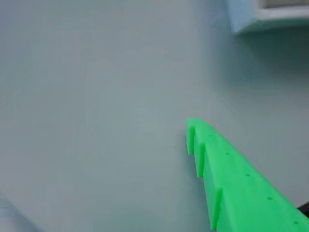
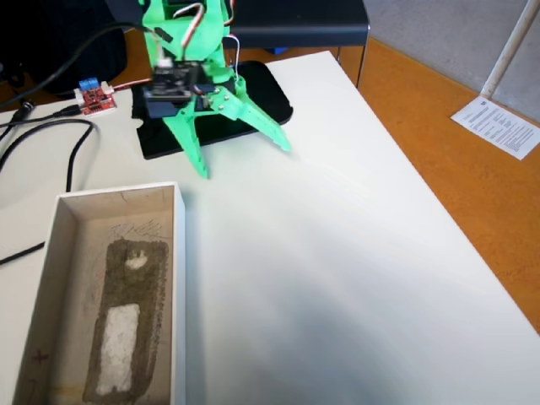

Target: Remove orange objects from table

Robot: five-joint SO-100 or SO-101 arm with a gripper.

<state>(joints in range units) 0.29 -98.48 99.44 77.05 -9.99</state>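
No orange object shows on the white table [image 2: 337,253] in either view. My green gripper [image 2: 245,160] hangs near the arm's base at the back of the table, its two fingers spread wide apart and empty. In the wrist view only one green toothed finger [image 1: 231,179] shows, over bare table surface [image 1: 96,121].
An open white cardboard box [image 2: 177,278] with a grey liner stands at the front left in the fixed view; its corner shows in the wrist view [image 1: 260,17]. A black base plate [image 2: 270,93], cables [image 2: 51,135] and a red board [image 2: 94,94] lie at the back left.
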